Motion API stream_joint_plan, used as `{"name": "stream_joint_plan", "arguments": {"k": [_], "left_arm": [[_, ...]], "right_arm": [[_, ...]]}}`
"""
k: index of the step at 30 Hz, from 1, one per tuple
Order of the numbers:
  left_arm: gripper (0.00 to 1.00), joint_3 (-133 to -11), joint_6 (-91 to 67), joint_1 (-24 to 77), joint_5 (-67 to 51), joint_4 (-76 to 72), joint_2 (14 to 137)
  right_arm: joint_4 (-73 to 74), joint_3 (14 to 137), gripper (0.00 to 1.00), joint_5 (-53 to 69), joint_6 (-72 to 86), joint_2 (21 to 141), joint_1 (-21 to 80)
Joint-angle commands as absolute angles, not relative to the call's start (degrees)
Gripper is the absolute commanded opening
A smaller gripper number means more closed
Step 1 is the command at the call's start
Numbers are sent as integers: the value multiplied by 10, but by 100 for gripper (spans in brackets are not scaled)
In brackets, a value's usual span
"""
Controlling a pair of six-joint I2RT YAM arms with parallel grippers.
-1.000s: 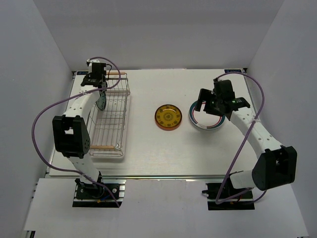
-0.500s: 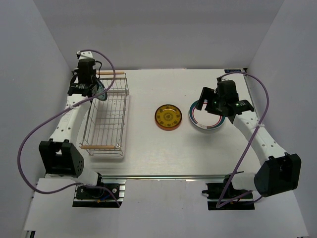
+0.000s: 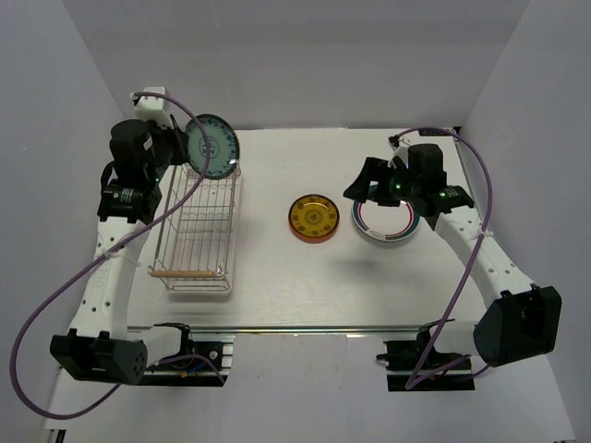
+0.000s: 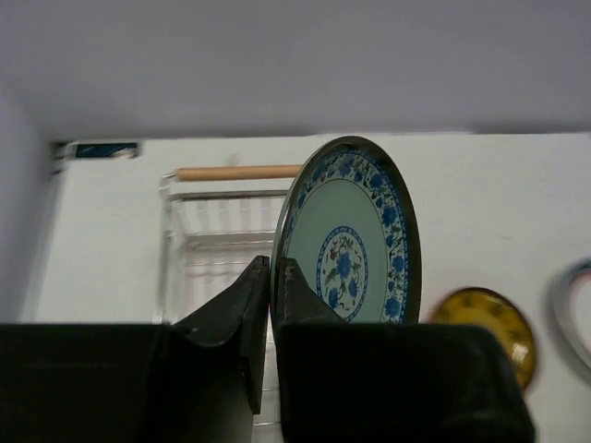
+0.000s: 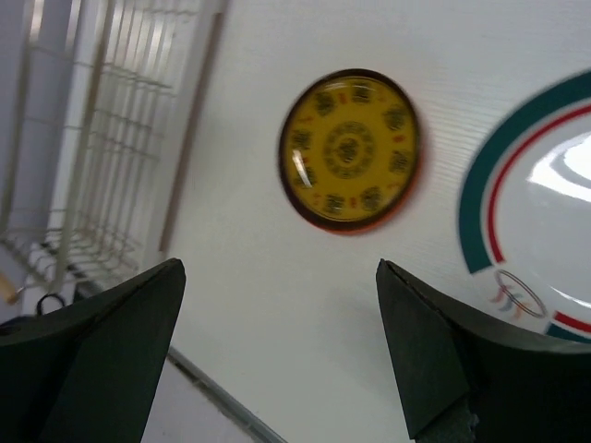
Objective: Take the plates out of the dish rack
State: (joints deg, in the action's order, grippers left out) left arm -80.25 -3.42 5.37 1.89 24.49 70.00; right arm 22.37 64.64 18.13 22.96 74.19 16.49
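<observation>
The white table (image 3: 277,277) is seen from above, with both arms reaching over it. The rectangular silver wire dish rack (image 3: 199,235) with wooden rod handles is set at the left side, its long axis running near to far; no plate is seen inside it.

The round white plate with green and red rim rings (image 3: 392,229) is laid flat at the right. The round teal plate with blue floral pattern (image 4: 351,245) is held on edge above the far end of the rack, clear of the wires, its face turned toward the table centre. The smaller round yellow-brown plate (image 3: 314,218) is laid flat between the rack and the white plate.

The left gripper (image 4: 274,272) is closed tight on the teal plate's rim, the plate standing up from the fingers. The right gripper (image 5: 277,268) is spread wide and nothing is held; it is hovered near the white plate's left edge.

Bare table is judged to lie right of the rack, nearer the left arm, so a rightward carry and a tip from upright to flat are called for.
</observation>
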Motion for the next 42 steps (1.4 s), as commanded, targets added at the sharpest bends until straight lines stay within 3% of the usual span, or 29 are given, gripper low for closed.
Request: {"name": "stream_joint_plan", "arguments": {"k": [1, 3, 7, 18, 21, 24, 27, 28, 29, 30, 32, 34, 35, 37, 38, 42], "left_arm": [[0, -757, -86, 56, -224, 174, 668], [0, -745, -119, 62, -344, 153, 680], [0, -687, -178, 76, -418, 110, 713], [0, -627, -243, 163, -431, 34, 768], [0, -632, -237, 182, -404, 47, 773], [0, -642, -227, 193, -380, 66, 773], [0, -644, -225, 204, -367, 76, 778], [0, -645, -222, 204, -347, 88, 779], [0, -650, -220, 204, -338, 96, 780], [0, -653, -214, 209, -330, 112, 784], [0, -663, -210, 209, -309, 128, 787], [0, -671, -208, 214, -293, 153, 794], [23, -678, -207, 214, -274, 162, 795], [59, -696, -205, 214, -247, 192, 798], [97, -706, -204, 214, -226, 199, 798], [98, -731, -223, 214, -127, 253, 783]], "right_arm": [[131, 664, 89, 347, 227, 743, 165], [117, 669, 89, 363, 239, 751, 170], [70, 655, 89, 377, 243, 750, 182], [39, 666, 89, 381, 266, 805, 228], [60, 673, 83, 367, 259, 825, 237], [70, 670, 73, 364, 250, 833, 245], [68, 663, 45, 365, 252, 831, 247], [62, 660, 29, 367, 260, 830, 249], [55, 656, 22, 371, 261, 829, 244], [58, 656, 10, 368, 260, 827, 245], [60, 657, 1, 363, 261, 825, 245], [66, 659, 0, 359, 261, 827, 245], [69, 664, 0, 349, 260, 830, 243], [80, 665, 0, 325, 258, 830, 242], [86, 667, 0, 320, 258, 833, 241], [105, 671, 0, 286, 258, 842, 235]]}}
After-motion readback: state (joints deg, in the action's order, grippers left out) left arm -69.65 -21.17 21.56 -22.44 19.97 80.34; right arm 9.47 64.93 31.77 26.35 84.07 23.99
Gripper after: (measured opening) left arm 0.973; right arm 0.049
